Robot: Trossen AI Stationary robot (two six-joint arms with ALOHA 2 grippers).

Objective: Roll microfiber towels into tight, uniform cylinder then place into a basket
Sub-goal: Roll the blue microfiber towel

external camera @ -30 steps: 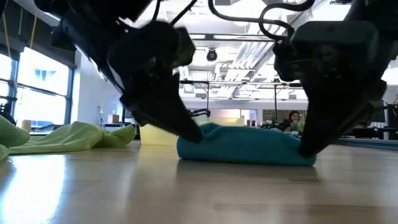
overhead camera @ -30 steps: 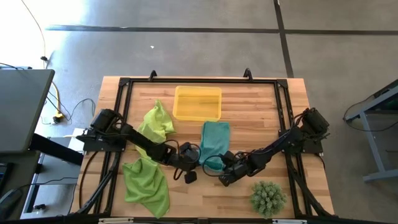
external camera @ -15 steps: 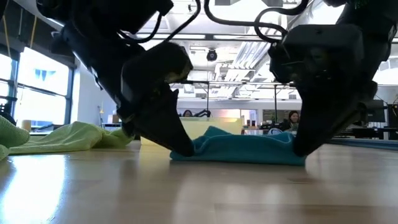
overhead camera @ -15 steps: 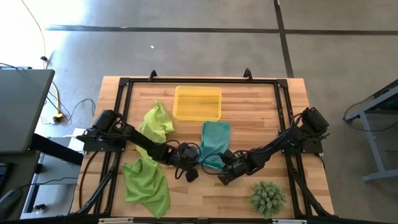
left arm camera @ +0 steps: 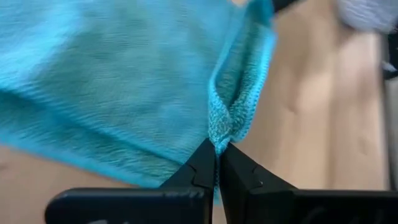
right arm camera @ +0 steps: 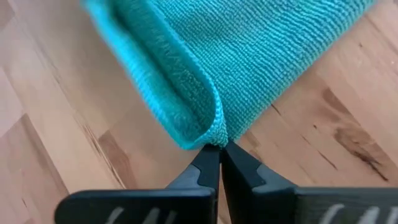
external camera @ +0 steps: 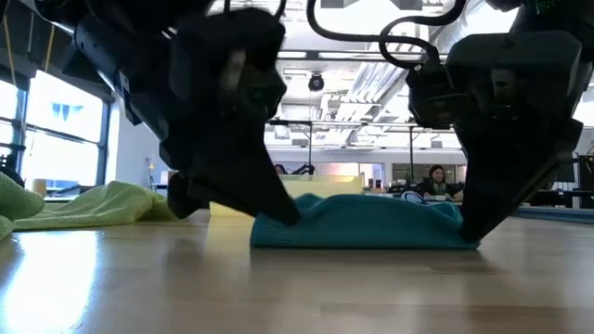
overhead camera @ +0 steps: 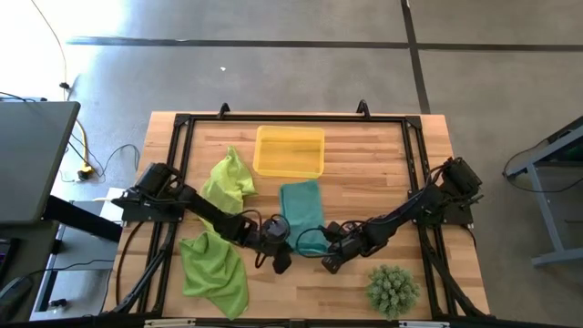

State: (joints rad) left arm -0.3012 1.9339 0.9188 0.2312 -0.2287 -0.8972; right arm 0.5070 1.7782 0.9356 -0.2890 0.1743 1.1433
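The teal towel [overhead camera: 301, 211] lies flat on the table below the yellow basket [overhead camera: 290, 151], with its near end doubled over into a low fold [external camera: 367, 223]. My left gripper [overhead camera: 282, 242] is shut on the near left corner of that fold. My right gripper [overhead camera: 330, 248] is shut on the near right corner. Both fingertips are down at the tabletop in the low view. One lime-green towel [overhead camera: 228, 180] lies crumpled left of the basket. Another lime-green towel [overhead camera: 215, 267] lies near the front left. My left gripper pinches the folded hem at the towel's near left corner [left arm camera: 220, 129] between its two fingertips, several layers bunched together. The fingers slant down from the left, and the fold rests on the table. My right gripper pinches the rolled-over edge at the towel's near right corner [right arm camera: 211, 132] between its fingertips. The fingers slant down from the right, and the fold rests on the wood.
A spiky green ball plant [overhead camera: 393, 289] stands at the front right. A black frame [overhead camera: 182, 128] runs round the tabletop. Bare wood shows between the teal towel and the plant, and right of the basket.
The teal towel has slid a little toward the table's left edge, and its far end now lies under the basket's middle. Both grippers have stayed shut on its near corners, and the fold between them lies a little flatter than half a second ago.
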